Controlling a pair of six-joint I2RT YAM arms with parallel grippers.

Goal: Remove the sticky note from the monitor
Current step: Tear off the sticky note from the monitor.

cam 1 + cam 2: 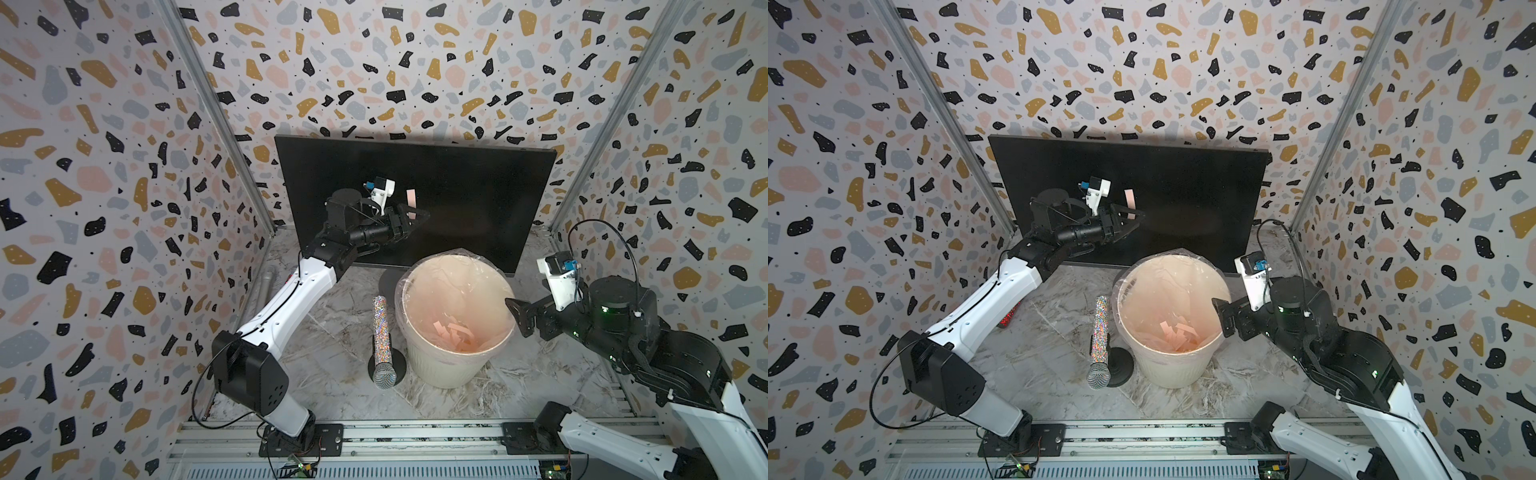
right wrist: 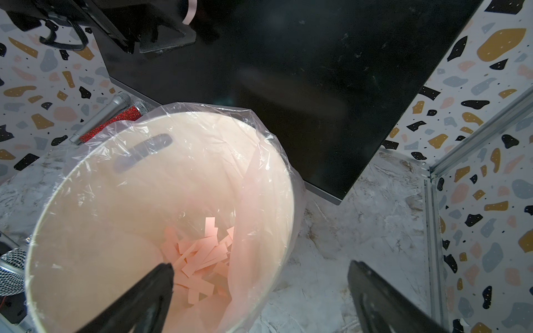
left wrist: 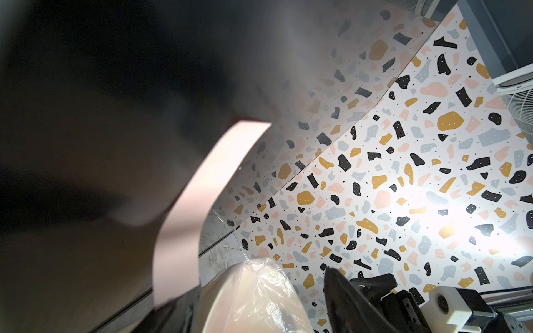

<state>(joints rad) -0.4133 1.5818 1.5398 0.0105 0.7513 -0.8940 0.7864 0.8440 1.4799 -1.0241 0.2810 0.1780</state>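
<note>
The monitor [image 1: 457,199] [image 1: 1183,195] stands at the back, its black screen facing me. A narrow pink sticky note [image 1: 410,197] [image 1: 1130,198] hangs on the screen's left half. In the left wrist view the sticky note [image 3: 219,178] is stuck to the screen [image 3: 86,86] at its far end and curls away, its free end lying against one finger. My left gripper [image 1: 417,216] [image 3: 256,291] is at the note's free end, open, jaws well apart. My right gripper [image 1: 519,318] [image 2: 261,266] hovers open over the bin's right rim, nothing between its fingers.
A cream bin [image 1: 440,365] [image 2: 285,178] with a clear liner and several pink strips inside stands in front of the monitor. A glittery microphone [image 1: 381,332] lies beside the bin on the left. Red and silver microphones [image 2: 115,115] lie near the left wall. Patterned walls enclose three sides.
</note>
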